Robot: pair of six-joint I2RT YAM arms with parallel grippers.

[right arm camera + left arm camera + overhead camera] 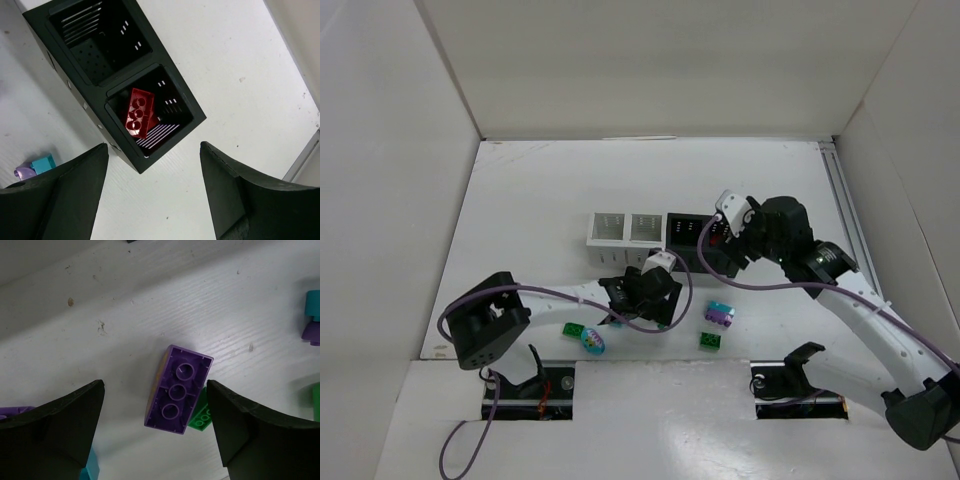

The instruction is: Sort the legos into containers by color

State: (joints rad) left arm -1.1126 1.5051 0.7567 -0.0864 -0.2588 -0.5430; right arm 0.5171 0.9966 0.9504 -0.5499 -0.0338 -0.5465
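A purple lego brick (178,388) lies studs-down on the table, one edge leaning on a small green lego (201,415). My left gripper (156,425) is open, one finger on each side of the purple brick with a gap to both. A red lego brick (138,112) rests inside one compartment of the black container (150,160). Just above that container hovers my right gripper (152,190), open and empty. In the top view my left gripper (640,297) is low over the table and my right gripper (728,238) is at the black container (685,228).
A white container stands left of the black one. Loose pieces lie near the front edge: a green brick (574,331), a teal and purple rounded piece (592,342), a purple and teal stack (720,314) and another green brick (709,340). White walls enclose the table.
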